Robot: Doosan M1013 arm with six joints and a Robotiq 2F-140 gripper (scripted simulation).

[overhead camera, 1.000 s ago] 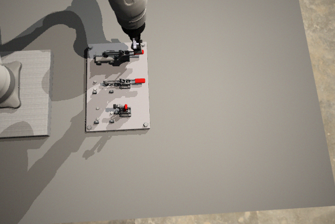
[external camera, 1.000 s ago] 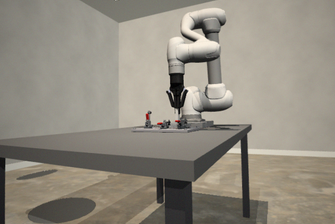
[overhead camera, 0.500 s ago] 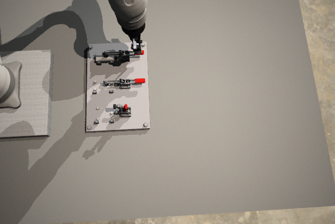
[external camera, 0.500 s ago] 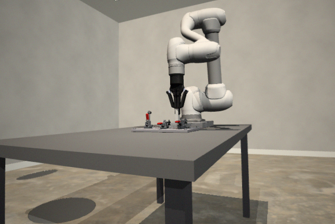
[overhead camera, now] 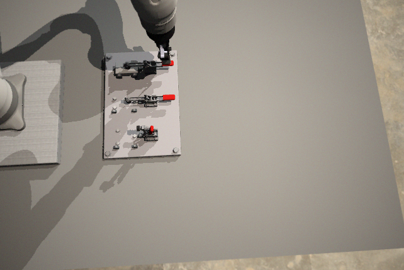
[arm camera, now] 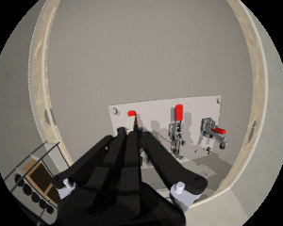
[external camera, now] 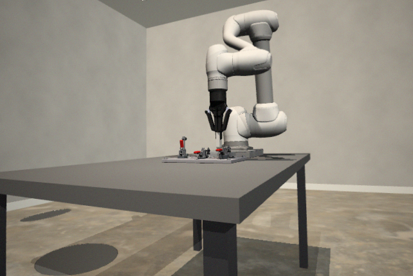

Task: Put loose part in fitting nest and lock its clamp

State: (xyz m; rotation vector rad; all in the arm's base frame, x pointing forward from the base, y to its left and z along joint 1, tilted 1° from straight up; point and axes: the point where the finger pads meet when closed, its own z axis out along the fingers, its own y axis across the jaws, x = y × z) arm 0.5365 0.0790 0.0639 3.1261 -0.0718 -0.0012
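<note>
The light grey fixture plate point(overhead camera: 141, 105) carries three toggle clamps. In the far nest a dark part point(overhead camera: 125, 71) sits under the clamp bar point(overhead camera: 137, 65). That clamp's red handle point(overhead camera: 168, 64) lies flat. My gripper point(overhead camera: 163, 54) is shut and empty, fingertips pointing down just above and behind that red handle. It also shows in the side view point(external camera: 218, 134) and in the wrist view point(arm camera: 134, 128), right over the red handle tip point(arm camera: 132, 113). The middle clamp's handle point(overhead camera: 168, 97) lies flat. The near clamp's handle point(overhead camera: 151, 128) stands upright.
The robot base block point(overhead camera: 29, 111) stands left of the plate. Small pads and stop blocks point(overhead camera: 114, 109) stand in the two empty nests. The table point(overhead camera: 260, 113) extends right and to the front of the plate.
</note>
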